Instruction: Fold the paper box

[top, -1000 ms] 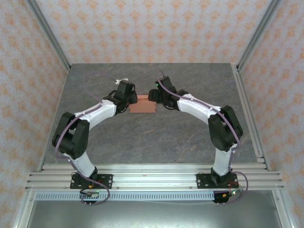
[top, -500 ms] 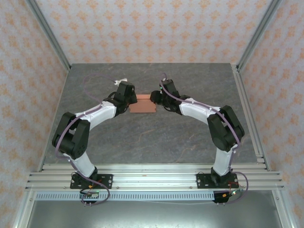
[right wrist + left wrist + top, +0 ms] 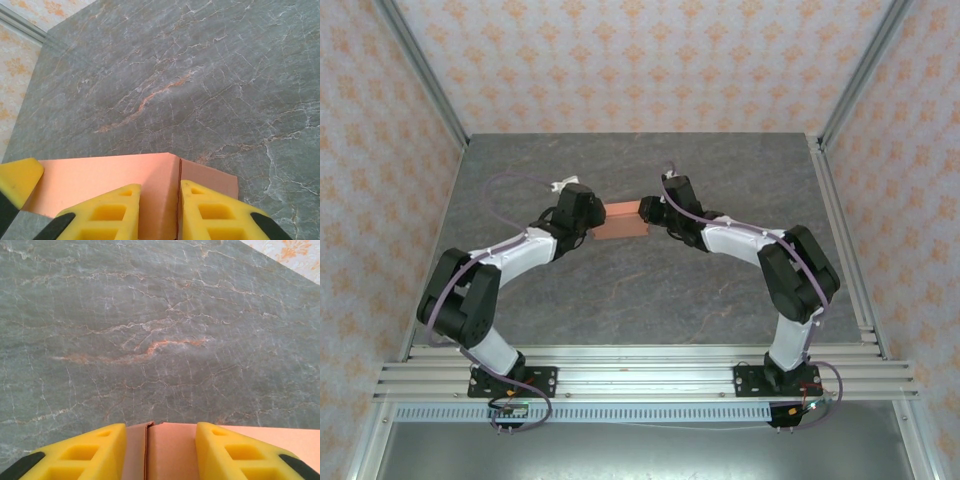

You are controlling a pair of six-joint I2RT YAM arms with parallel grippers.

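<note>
Grey marbled table point(image 3: 650, 290), patterned wallpaper all round. The paper box point(image 3: 621, 221) sits on it toward the back, roughly centred between the two arms, and looks like a small shallow box. The left gripper point(image 3: 161, 434) straddles its left end and the right gripper point(image 3: 160, 192) its right end. There's orange card between both pairs of yellow fingers, the right pair closer together. Whether either is actually squeezing it, I can't tell.
</note>
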